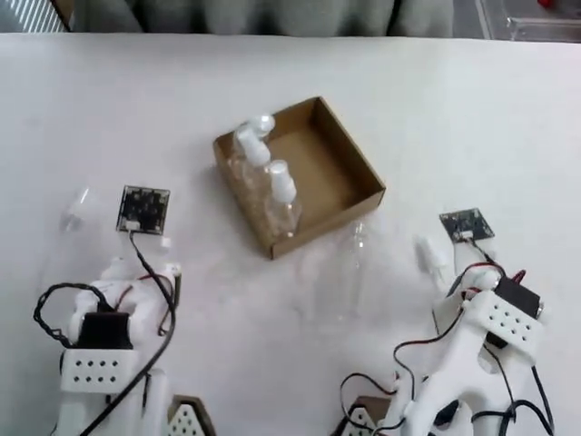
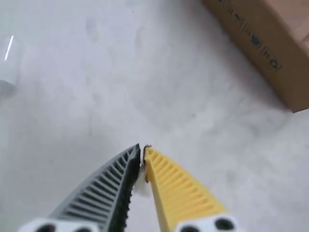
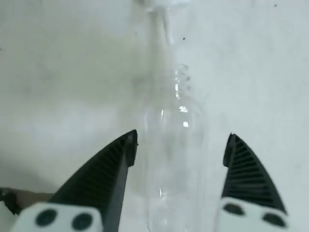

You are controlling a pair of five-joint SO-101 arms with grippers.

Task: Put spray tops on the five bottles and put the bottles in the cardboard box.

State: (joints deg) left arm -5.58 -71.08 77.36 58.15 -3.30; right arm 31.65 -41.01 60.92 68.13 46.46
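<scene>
The cardboard box (image 1: 340, 173) sits mid-table, and three clear bottles with white spray tops (image 1: 263, 168) lie along its left side. One clear bottle without a top (image 1: 349, 272) lies just in front of the box. Another clear bottle (image 3: 174, 140) lies between the wide-apart black fingers of my open right gripper (image 3: 181, 142), its neck pointing away, untouched. A white spray top (image 1: 429, 252) with its thin tube (image 3: 161, 26) lies just beyond that neck. My left gripper (image 2: 143, 153) is shut on nothing above bare table, with the box corner (image 2: 260, 38) farther off.
A faint clear bottle (image 1: 77, 209) lies at the left beside my left arm (image 1: 109, 318), and its end (image 2: 7, 58) reaches the left wrist view's edge. My right arm (image 1: 490, 318) stands at the lower right. The table's far edge runs along the back.
</scene>
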